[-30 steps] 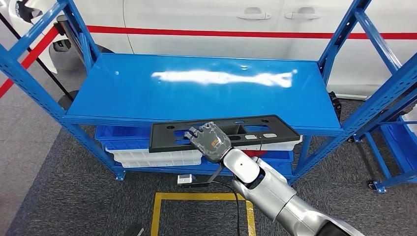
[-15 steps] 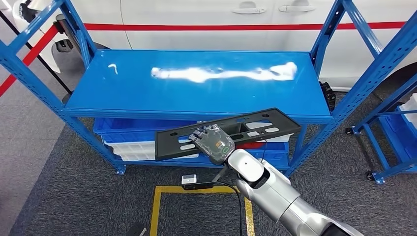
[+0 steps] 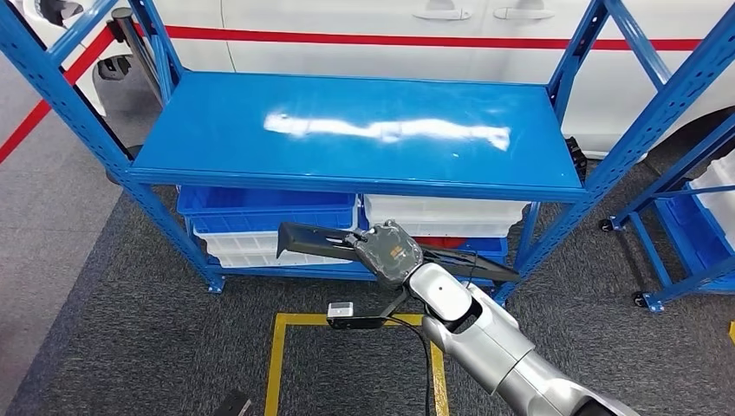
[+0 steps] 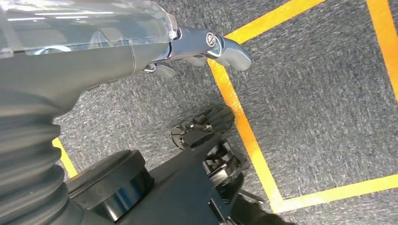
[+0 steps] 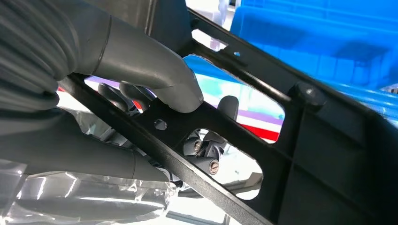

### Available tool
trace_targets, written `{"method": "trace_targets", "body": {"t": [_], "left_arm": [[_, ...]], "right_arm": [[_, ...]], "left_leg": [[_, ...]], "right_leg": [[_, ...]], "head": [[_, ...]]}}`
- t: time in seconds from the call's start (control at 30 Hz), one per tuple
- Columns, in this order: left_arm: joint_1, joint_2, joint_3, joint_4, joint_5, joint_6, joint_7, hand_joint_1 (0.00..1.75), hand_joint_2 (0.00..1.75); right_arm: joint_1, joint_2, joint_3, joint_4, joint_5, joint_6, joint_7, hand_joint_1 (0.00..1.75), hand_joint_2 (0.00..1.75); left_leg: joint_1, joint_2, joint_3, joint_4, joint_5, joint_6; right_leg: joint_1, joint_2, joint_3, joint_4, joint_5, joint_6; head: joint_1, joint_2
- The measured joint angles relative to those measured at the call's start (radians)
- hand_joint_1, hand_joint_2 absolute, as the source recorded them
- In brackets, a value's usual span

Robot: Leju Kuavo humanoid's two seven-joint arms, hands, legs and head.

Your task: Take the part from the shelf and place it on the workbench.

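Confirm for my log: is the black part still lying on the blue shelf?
No. The right hand holds the black part in the air below and in front of the blue shelf, whose top is bare.

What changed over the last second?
The right hand has kept the black part in the air in front of the bins, tilting it nearly edge-on. The camera shifted too. The grip is unchanged; the left hand hangs over the floor.
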Motion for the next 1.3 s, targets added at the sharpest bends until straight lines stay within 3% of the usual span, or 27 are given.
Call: {"method": "trace_targets", "body": {"t": [0.07,0.1,0.2,0.23,0.3,0.37,0.4,0.43,0.47,0.53,0.6,0.63,0.73,0.8,0.87,0.9,0.93,0.97,1.03,1.1,1.2,1.3], "left_arm": [[0.000,0.000,-0.001,0.000,0.001,0.000,-0.001,0.00,1.75],[0.000,0.000,-0.001,0.000,0.002,0.000,-0.002,0.00,1.75],[0.001,0.001,-0.003,0.000,0.005,-0.001,-0.002,0.00,1.75],[0.002,0.002,-0.004,0.000,0.006,-0.001,-0.002,0.00,1.75],[0.002,0.004,-0.007,0.000,0.006,-0.002,-0.002,0.00,1.75],[0.002,0.004,-0.009,0.000,0.006,-0.003,-0.001,0.00,1.75],[0.003,0.004,-0.010,0.000,0.006,-0.003,-0.001,0.00,1.75],[0.003,0.004,-0.011,0.000,0.006,-0.004,0.000,0.00,1.75],[0.003,0.004,-0.011,0.000,0.006,-0.004,0.000,0.00,1.75],[0.002,0.005,-0.014,0.000,0.004,-0.004,0.000,0.00,1.75],[0.000,0.006,-0.016,0.000,0.003,-0.005,0.000,0.00,1.75],[0.000,0.007,-0.017,0.000,0.003,-0.006,0.000,0.00,1.75],[0.002,0.007,-0.017,0.000,0.003,-0.010,0.000,0.00,1.75],[0.000,0.007,-0.017,0.000,0.008,-0.013,0.000,0.00,1.75],[0.000,0.006,-0.017,0.000,0.015,-0.015,-0.001,0.00,1.75],[0.001,0.006,-0.017,0.000,0.017,-0.016,-0.001,0.00,1.75],[0.003,0.006,-0.017,0.000,0.018,-0.017,-0.001,0.00,1.75],[0.004,0.006,-0.017,0.000,0.020,-0.018,-0.001,0.00,1.75],[0.006,0.006,-0.017,0.000,0.025,-0.018,-0.001,0.00,1.75],[0.007,0.006,-0.017,0.000,0.031,-0.018,-0.001,0.00,1.75],[0.012,0.006,-0.016,0.000,0.042,-0.018,-0.005,0.00,1.75],[0.018,0.008,-0.015,0.000,0.055,-0.018,-0.009,0.00,1.75]], "right_arm": [[-0.003,-0.002,-0.004,0.001,-0.012,0.000,-0.006,1.75,1.75],[-0.005,-0.003,-0.005,0.002,-0.018,0.000,-0.010,1.75,1.75],[-0.010,-0.007,-0.006,0.004,-0.024,0.001,-0.022,1.75,1.75],[-0.013,-0.007,-0.005,0.005,-0.024,0.001,-0.024,1.75,1.75],[-0.019,-0.006,-0.003,0.007,-0.022,0.002,-0.027,1.75,1.75],[-0.021,-0.006,-0.002,0.011,-0.020,0.002,-0.028,1.75,1.75],[-0.020,-0.006,-0.002,0.013,-0.019,0.002,-0.028,1.75,1.75],[-0.019,-0.006,-0.001,0.015,-0.017,0.001,-0.028,1.75,1.75],[-0.018,-0.006,0.000,0.016,-0.016,0.001,-0.028,1.75,1.75],[-0.017,-0.006,0.003,0.017,-0.012,-0.001,-0.026,1.75,1.75],[-0.015,-0.006,0.004,0.017,-0.007,-0.006,-0.023,1.75,1.75],[-0.013,-0.006,0.004,0.017,-0.005,-0.009,-0.021,1.75,1.75],[-0.003,-0.007,0.005,0.017,-0.003,-0.017,-0.019,1.75,1.75],[0.001,-0.009,0.006,0.016,-0.003,-0.019,-0.018,1.75,1.75],[0.005,-0.009,0.006,0.016,-0.005,-0.019,-0.017,1.75,1.75],[0.008,-0.009,0.006,0.017,-0.007,-0.019,-0.017,1.75,1.75],[0.011,-0.009,0.006,0.017,-0.009,-0.018,-0.017,1.75,1.75],[0.014,-0.009,0.006,0.017,-0.011,-0.018,-0.017,1.75,1.75],[0.017,-0.009,0.006,0.016,-0.015,-0.020,-0.017,1.75,1.75],[0.022,-0.008,0.006,0.011,-0.018,-0.025,-0.017,1.75,1.75],[0.037,-0.005,0.006,0.005,-0.023,-0.034,-0.016,1.75,1.75],[0.046,0.002,0.006,0.001,-0.027,-0.036,-0.014,1.75,1.75]], "left_leg": [[-0.002,0.000,-0.014,0.011,0.005,-0.007],[-0.004,0.000,-0.019,0.014,0.008,-0.012],[-0.005,-0.002,-0.028,0.016,0.019,-0.030],[-0.005,-0.002,-0.035,0.025,0.007,-0.036],[-0.001,-0.003,-0.063,0.097,-0.058,-0.046],[0.003,-0.003,-0.100,0.223,-0.136,-0.054],[0.005,-0.003,-0.108,0.270,-0.153,-0.057],[0.006,-0.003,-0.102,0.285,-0.151,-0.058],[0.007,-0.003,-0.076,0.261,-0.132,-0.058],[0.007,-0.004,0.013,0.129,-0.086,-0.051],[0.001,-0.005,0.081,0.015,-0.072,-0.040],[-0.002,-0.006,0.091,-0.007,-0.076,-0.035],[0.000,-0.004,0.088,-0.025,-0.055,-0.018],[0.005,0.000,0.080,-0.037,-0.035,-0.004],[0.002,0.002,0.063,-0.037,-0.023,0.001],[0.001,0.002,0.055,-0.035,-0.018,0.001],[0.001,0.002,0.047,-0.031,-0.014,0.000],[0.002,0.002,0.039,-0.027,-0.012,-0.001],[0.002,0.002,0.026,-0.015,-0.010,-0.005],[-0.001,0.001,0.015,-0.003,-0.010,-0.013],[-0.003,0.000,0.008,0.002,-0.004,-0.029],[0.000,-0.001,-0.006,0.028,-0.030,-0.044]], "right_leg": [[0.003,0.000,0.079,-0.125,0.024,-0.008],[0.006,0.001,0.097,-0.159,0.026,-0.012],[0.006,0.000,0.090,-0.177,0.037,-0.028],[0.003,-0.002,0.085,-0.179,0.044,-0.037],[0.000,-0.005,0.071,-0.183,0.060,-0.051],[0.001,-0.006,0.052,-0.183,0.073,-0.055],[0.002,-0.007,0.043,-0.182,0.080,-0.055],[0.002,-0.007,0.034,-0.180,0.086,-0.054],[0.002,-0.007,0.026,-0.179,0.092,-0.052],[0.002,-0.007,0.013,-0.177,0.104,-0.047],[0.002,-0.006,0.004,-0.177,0.116,-0.037],[0.002,-0.006,0.002,-0.179,0.122,-0.031],[0.001,-0.006,-0.003,-0.180,0.128,-0.012],[0.001,-0.003,-0.028,-0.122,0.074,-0.004],[0.000,-0.002,-0.072,0.000,-0.006,0.000],[-0.001,-0.002,-0.087,0.055,-0.027,0.003],[-0.002,-0.002,-0.088,0.081,-0.031,0.004],[-0.002,-0.002,-0.070,0.069,-0.017,0.005],[-0.005,-0.002,0.011,-0.050,0.026,0.003],[-0.002,-0.001,0.073,-0.152,0.045,-0.005],[0.002,0.001,0.079,-0.177,0.047,-0.023],[-0.003,-0.001,0.076,-0.187,0.058,-0.043]], "head": [[0.000,0.000],[0.000,0.000],[0.000,0.000],[0.000,0.000],[0.000,0.000],[0.000,0.000],[0.000,0.000],[0.000,0.000],[0.000,0.000],[0.000,0.000],[0.000,0.000],[0.000,0.000],[0.000,0.000],[0.000,0.000],[0.000,0.000],[0.000,0.000],[0.000,0.000],[0.000,0.000],[0.000,0.000],[0.000,0.000],[0.000,0.000],[0.000,0.000]]}}
